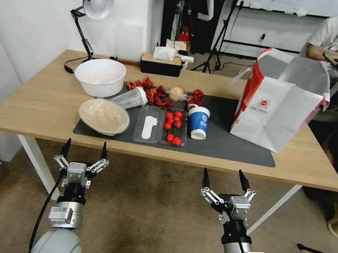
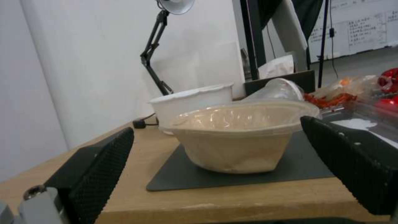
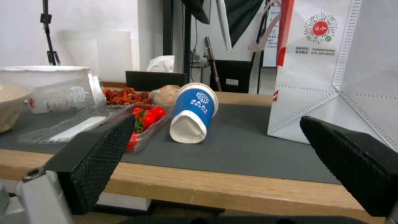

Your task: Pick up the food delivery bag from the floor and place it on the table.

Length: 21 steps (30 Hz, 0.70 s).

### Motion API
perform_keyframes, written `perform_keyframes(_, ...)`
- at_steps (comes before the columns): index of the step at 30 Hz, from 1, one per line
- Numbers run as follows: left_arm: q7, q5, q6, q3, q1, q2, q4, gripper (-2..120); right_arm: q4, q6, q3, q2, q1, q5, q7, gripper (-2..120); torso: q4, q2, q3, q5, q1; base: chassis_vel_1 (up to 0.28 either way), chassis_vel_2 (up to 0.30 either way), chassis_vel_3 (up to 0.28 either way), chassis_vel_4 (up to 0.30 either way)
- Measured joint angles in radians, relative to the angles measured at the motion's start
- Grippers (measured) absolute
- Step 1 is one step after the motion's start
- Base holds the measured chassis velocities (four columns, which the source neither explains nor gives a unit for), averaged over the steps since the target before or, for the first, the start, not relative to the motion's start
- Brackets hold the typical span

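The bench (image 1: 43, 111) is a light-wood top on white legs, standing on brownish-grey carpet (image 1: 150, 217). A dark grey mat (image 1: 225, 146) lies across its middle.

Left side: a black desk lamp (image 1: 91, 7) stands at the rear corner. A white bowl (image 1: 100, 76) sits at the mat's rear left edge. In front of it a beige bowl (image 1: 104, 116) rests on the mat's near left corner. The left gripper (image 1: 84, 152) hangs below the bench's front edge, in line with the beige bowl, with its fingers (image 2: 104, 165) spread apart and empty.

Centre: a clear plastic cup (image 1: 130, 99) lies on its side by the white bowl. Red food pieces (image 1: 151, 91) lie behind a clear tray (image 1: 160, 126) that holds cherry tomatoes (image 1: 173, 125). A blue-and-white paper cup (image 1: 198, 122) is just beside the tray; the right wrist view shows it tipped against the tray. A black tissue box (image 1: 161, 64) sits at the rear edge.

Right side: the food delivery bag (image 1: 277, 107) stands upright on the bench, its base partly on the mat's right end (mouth open, silver lining visible). The right gripper (image 1: 226, 176) hangs below the front edge, between cup and bag in line, with fingers (image 3: 97, 158) spread apart and empty.
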Motion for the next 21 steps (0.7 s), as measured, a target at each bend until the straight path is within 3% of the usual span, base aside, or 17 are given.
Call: perform_keyframes(21,-0.005,0.009,0.01,-0.002,-0.001,-0.002,0.003,100,-0.001,0.001,0.001,-0.001,0.0,0.003,-0.002,100,0.0,0.0,0.0,0.0,0.0,0.0,0.0,0.0,0.0)
